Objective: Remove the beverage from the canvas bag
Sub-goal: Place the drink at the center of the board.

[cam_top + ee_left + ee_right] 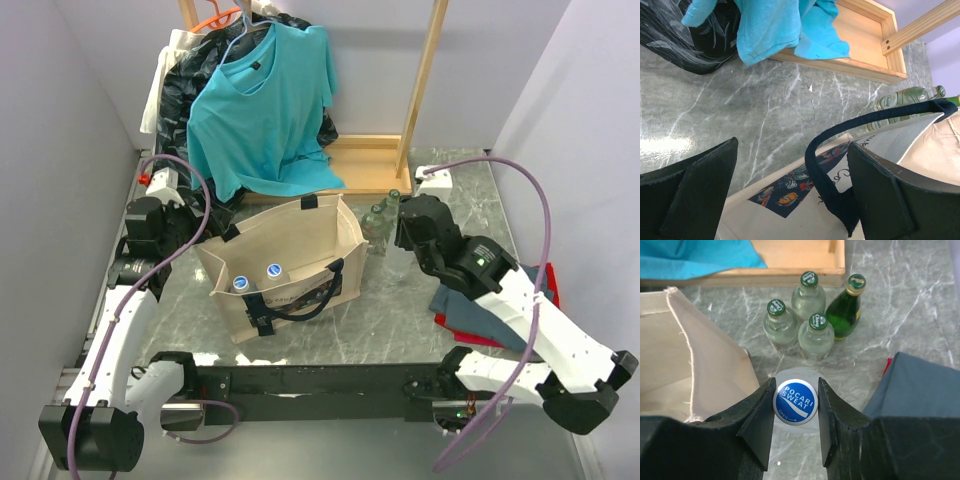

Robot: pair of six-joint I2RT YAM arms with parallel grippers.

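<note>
The beige canvas bag (290, 250) stands open mid-table, with black strap handles and a dark printed picture (785, 187) on its side. Two blue-capped bottles (256, 277) stand inside its left end. My right gripper (796, 386) is shut on the blue-and-white cap of a Pocari Sweat beverage (796, 399), held upright over the table just right of the bag's wall (695, 365). In the top view this bottle is partly hidden under the right gripper (392, 232). My left gripper (792, 150) is open at the bag's far left corner. A black handle (822, 165) loops between its fingers, close to the right one.
Several glass bottles (810, 320), clear and green, stand just beyond the held beverage. A wooden rack base (365, 165) with a teal T-shirt (265, 110) and a black plastic bag (185, 80) lies behind. Folded grey and red cloths (480, 310) lie at the right.
</note>
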